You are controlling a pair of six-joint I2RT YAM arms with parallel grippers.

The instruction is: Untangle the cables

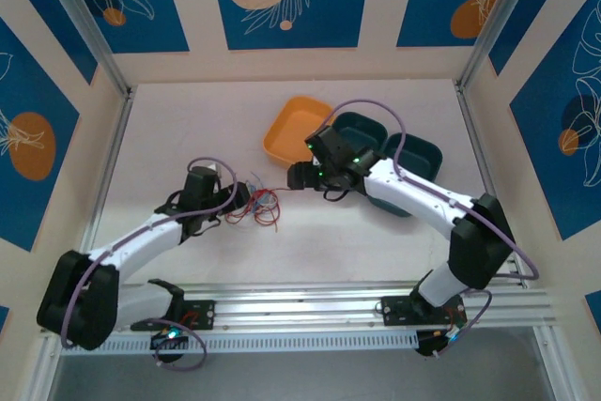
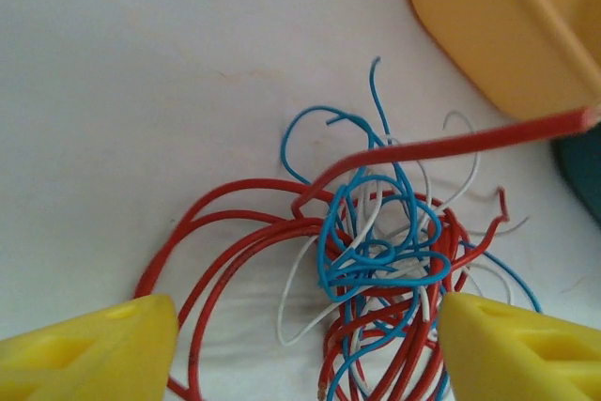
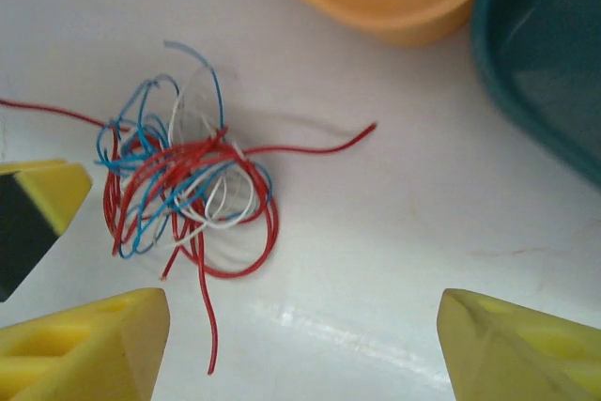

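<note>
The cables (image 1: 264, 203) lie as one knot of thin red, blue and white wires on the white table, between the two arms. In the left wrist view the tangle (image 2: 380, 255) sits between the yellow fingertips of my left gripper (image 2: 310, 349), which is open and straddles its near part. One red wire (image 2: 451, 146) rises out of the knot toward the upper right. My right gripper (image 3: 305, 349) is open over bare table just right of the tangle (image 3: 178, 185), with a loose red end (image 3: 208, 326) by its left finger. From above, the right gripper (image 1: 296, 177) hangs just right of the knot.
An orange tray (image 1: 296, 129) stands behind the tangle, with two teal trays (image 1: 362, 133) (image 1: 413, 157) partly under the right arm. The left gripper's fingertip (image 3: 38, 204) shows beside the tangle. An aluminium rail (image 1: 300, 312) runs along the near edge.
</note>
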